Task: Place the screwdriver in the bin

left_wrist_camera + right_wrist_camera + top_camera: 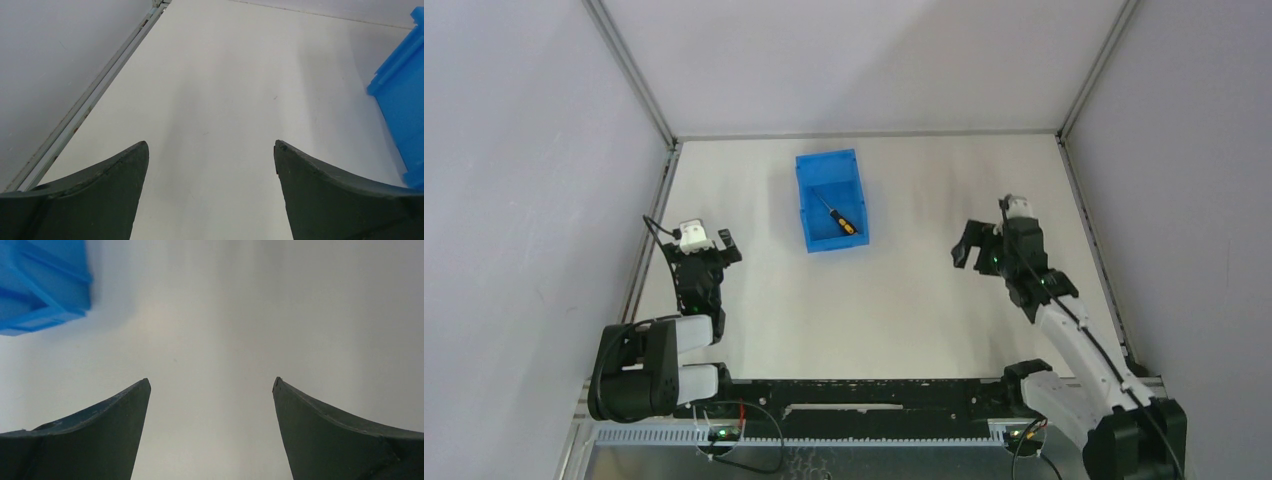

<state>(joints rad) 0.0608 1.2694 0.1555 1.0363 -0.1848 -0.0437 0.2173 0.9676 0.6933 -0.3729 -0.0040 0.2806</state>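
Observation:
The blue bin (826,158) stands at the far middle of the table. The screwdriver (840,216), with its yellow-orange and black handle, lies slanted on the bin's floor. My left gripper (702,246) is open and empty over the table, left of the bin and nearer to me. In the left wrist view (211,145) the bin's wall (400,100) shows at the right edge. My right gripper (984,235) is open and empty, to the right of the bin. In the right wrist view (211,381) a corner of the bin (45,285) shows at the upper left.
White table top with grey walls on three sides and a metal frame rail (85,107) along the left edge. A black rail (864,395) with cables runs along the near edge between the arm bases.

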